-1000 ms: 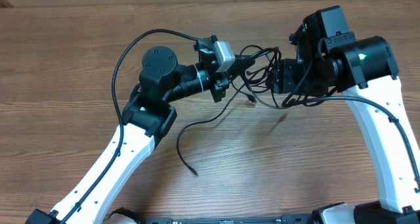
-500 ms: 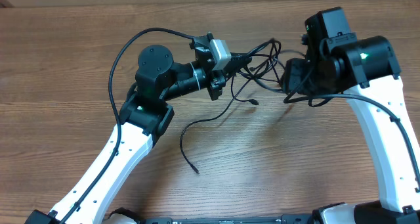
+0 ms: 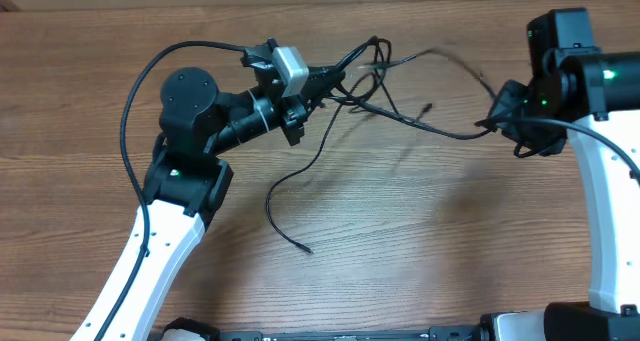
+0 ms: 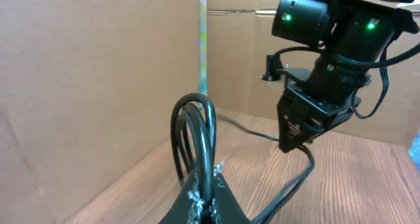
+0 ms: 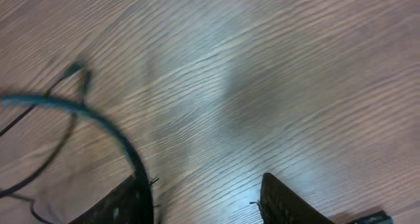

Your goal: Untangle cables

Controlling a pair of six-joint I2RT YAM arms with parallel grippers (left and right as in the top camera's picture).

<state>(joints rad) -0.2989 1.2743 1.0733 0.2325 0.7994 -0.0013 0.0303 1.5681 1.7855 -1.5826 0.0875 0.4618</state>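
Brown wooden table (image 3: 400, 231), with cardboard walls (image 4: 79, 86) behind it. The left gripper (image 3: 332, 78) has its fingers pressed together on looped strands of the cables (image 3: 400, 116), which hang in the air between the two arms. One strand runs across to the right gripper (image 3: 497, 121), whose fingers (image 5: 289, 203) stand apart, with the strand lying against the opposite finger. A loose cable end (image 3: 305, 249) rests on the table below the left gripper.

Site is presenting as a robotics lab test bench. Two white robot arms, left (image 3: 150, 251) and right (image 3: 610, 211), are working thin black cables (image 4: 210, 138) over a wood-grain table (image 3: 420, 241). Plain cardboard sheets (image 4: 85, 86) are walling it in. Green status lights (image 4: 285, 18) are glowing.
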